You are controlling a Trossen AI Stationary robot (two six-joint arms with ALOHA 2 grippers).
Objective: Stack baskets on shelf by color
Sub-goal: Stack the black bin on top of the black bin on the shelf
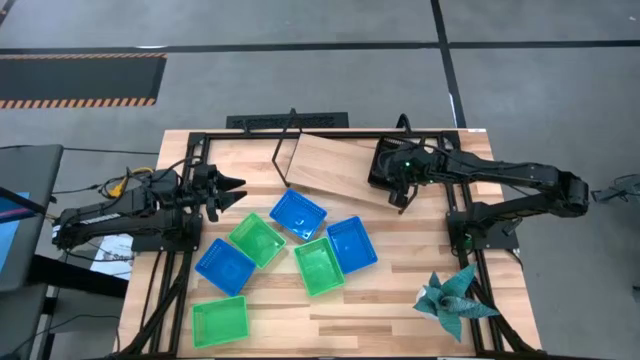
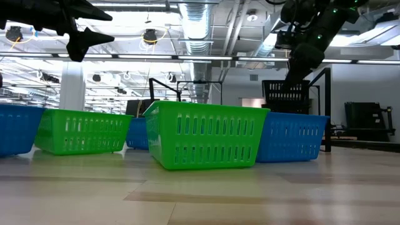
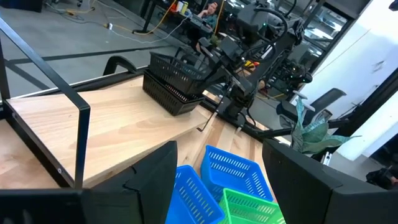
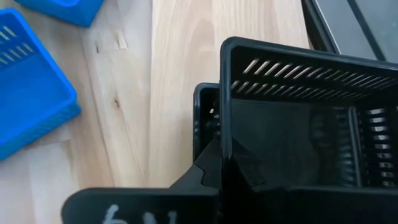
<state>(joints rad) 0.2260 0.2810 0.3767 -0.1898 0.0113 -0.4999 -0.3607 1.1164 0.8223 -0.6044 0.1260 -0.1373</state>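
Black baskets (image 1: 388,166) sit stacked on the right end of the light wooden shelf (image 1: 330,165). My right gripper (image 1: 400,188) is shut on the top black basket (image 3: 177,65), which sits tilted above the lower ones (image 3: 171,96). Three blue baskets (image 1: 298,213) (image 1: 351,245) (image 1: 224,266) and three green baskets (image 1: 257,239) (image 1: 319,265) (image 1: 219,321) rest on their bottoms on the table, in front of the shelf. My left gripper (image 1: 238,190) hovers open near the shelf's left end, above the table, touching nothing. My right gripper holds the top black basket by a side wall just below the rim (image 4: 227,124), with one finger (image 4: 202,174) outside the wall and the other inside the hollow. The fingers come from above, slanting down. The basket is tilted over another black basket's rim (image 4: 205,93).
A teal folded-paper plant (image 1: 455,295) stands at the table's near right corner. The shelf's black wire legs (image 1: 282,150) stick up at its left end. Bare tabletop (image 1: 400,320) lies between the baskets and the plant. A monitor (image 1: 20,215) stands beyond the left edge.
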